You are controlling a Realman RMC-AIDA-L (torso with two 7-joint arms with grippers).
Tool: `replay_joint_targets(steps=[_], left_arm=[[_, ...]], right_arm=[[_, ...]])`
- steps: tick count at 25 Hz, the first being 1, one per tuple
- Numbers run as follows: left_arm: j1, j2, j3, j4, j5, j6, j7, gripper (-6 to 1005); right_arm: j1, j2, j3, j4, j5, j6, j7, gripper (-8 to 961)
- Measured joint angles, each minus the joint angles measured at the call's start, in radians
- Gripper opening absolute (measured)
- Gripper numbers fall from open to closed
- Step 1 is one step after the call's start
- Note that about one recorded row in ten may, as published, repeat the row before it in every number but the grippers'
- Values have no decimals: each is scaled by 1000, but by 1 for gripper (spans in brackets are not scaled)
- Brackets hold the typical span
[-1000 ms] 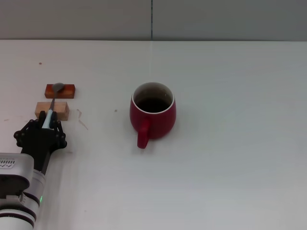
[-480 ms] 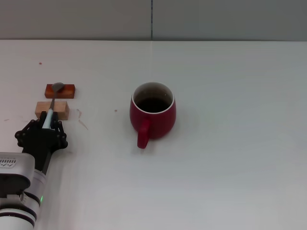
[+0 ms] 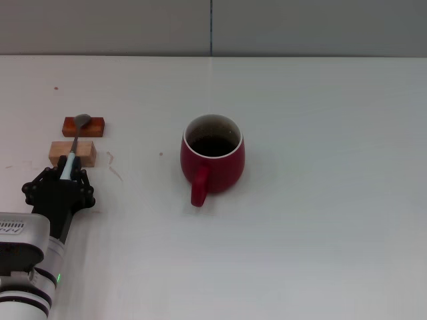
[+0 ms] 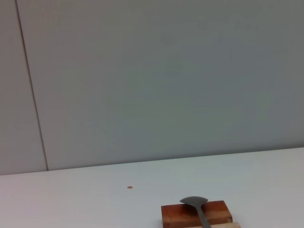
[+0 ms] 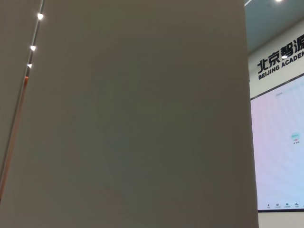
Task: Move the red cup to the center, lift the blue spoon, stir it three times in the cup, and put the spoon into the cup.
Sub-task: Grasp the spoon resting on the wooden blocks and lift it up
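Blue spoon (image 3: 73, 145) lies lengthwise — bowl pointing away, over two blocks (image 3: 83, 127); left tool (image 3: 65, 175) clamped on its handle.

Your head view looks forward and down from above the white table (image 3: 320, 253), taking in its far edge and the grey wall behind. Your left wrist view sits low near the table's left edge, facing level toward that same wall. Both views share the reddish-brown block (image 3: 84, 127) (image 4: 196, 214) with the blue spoon (image 3: 75, 137) (image 4: 196, 207) lying across it, seen close from the wrist and farther off from the head. Your right wrist view faces up and away at a grey panel (image 5: 133, 118) and shares nothing with the others.
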Motion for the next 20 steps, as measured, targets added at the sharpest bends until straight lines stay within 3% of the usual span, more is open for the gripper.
replay_joint_targets(steps=[14, 20], left_arm=[[3, 5, -24, -29, 54, 51, -20, 170], [10, 10, -61, -29, 147, 74, -167, 170]], right_arm=[[2, -2, 0, -1, 0, 0, 0, 542], [-3, -1, 0, -1, 0, 0, 0, 542]])
